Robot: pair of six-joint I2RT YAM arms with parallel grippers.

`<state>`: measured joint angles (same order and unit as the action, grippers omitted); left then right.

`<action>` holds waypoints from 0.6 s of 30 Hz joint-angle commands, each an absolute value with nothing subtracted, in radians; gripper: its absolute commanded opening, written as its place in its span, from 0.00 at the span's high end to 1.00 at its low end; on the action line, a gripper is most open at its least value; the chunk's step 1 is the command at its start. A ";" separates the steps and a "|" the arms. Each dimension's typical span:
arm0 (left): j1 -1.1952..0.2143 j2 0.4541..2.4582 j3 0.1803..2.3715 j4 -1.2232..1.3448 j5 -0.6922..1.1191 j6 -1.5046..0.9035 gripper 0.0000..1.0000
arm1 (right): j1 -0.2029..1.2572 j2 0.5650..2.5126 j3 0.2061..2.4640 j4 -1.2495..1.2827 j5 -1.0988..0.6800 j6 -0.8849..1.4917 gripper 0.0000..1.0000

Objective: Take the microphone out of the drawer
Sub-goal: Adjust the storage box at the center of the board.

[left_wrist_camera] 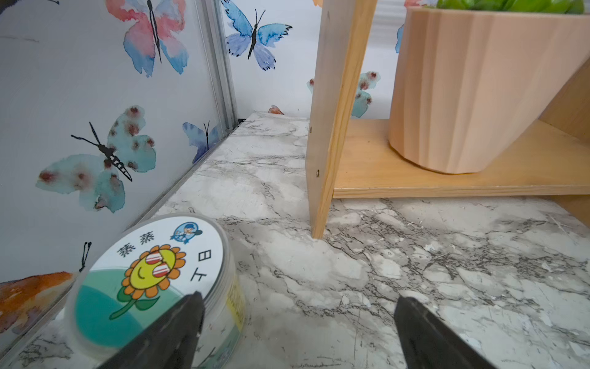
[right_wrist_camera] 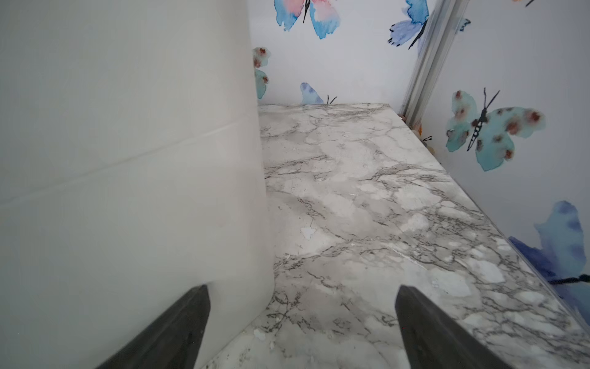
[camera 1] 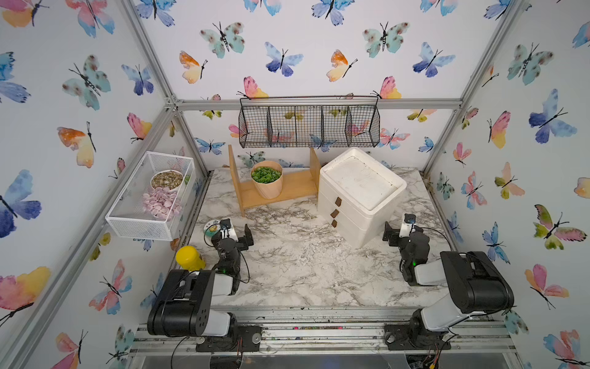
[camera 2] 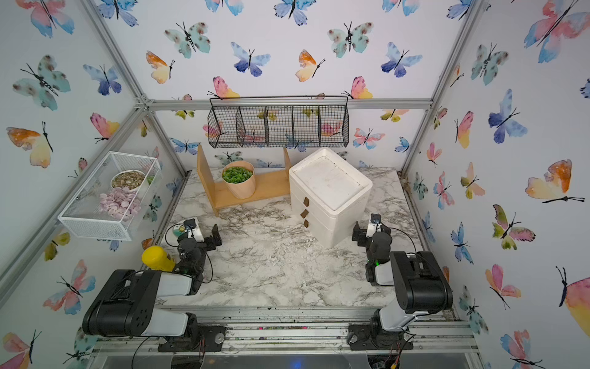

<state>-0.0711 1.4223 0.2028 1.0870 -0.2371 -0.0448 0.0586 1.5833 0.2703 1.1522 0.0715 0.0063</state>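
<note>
The left black claw point(left_wrist_camera: 297, 300) and right black claw point(right_wrist_camera: 301, 292) gaped empty above the marble tabletop point(camera 1: 297, 265); the white three-drawer plastic cabinet point(camera 1: 360, 188) stood shut.

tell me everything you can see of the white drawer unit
The white drawer unit is a boxy, plastic-looking chest with rounded corners and three stacked drawers, all shut, each with a small brown tab handle. Its recessed top is bare and smudged. It stands upright, turned at an angle, at the back right of the marble table, next to the wooden shelf. The open right gripper sits close beside it.
</note>
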 commanded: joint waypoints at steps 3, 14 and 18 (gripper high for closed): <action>-0.066 1.405 0.204 1.086 -0.199 -0.038 0.01 | 0.060 1.580 0.278 1.155 0.039 0.000 0.02; -0.066 1.405 0.204 1.085 -0.199 -0.038 0.02 | 0.060 1.583 0.283 1.152 0.042 0.000 0.02; -0.065 1.406 0.205 1.083 -0.198 -0.038 0.02 | 0.060 1.583 0.282 1.152 0.042 0.000 0.02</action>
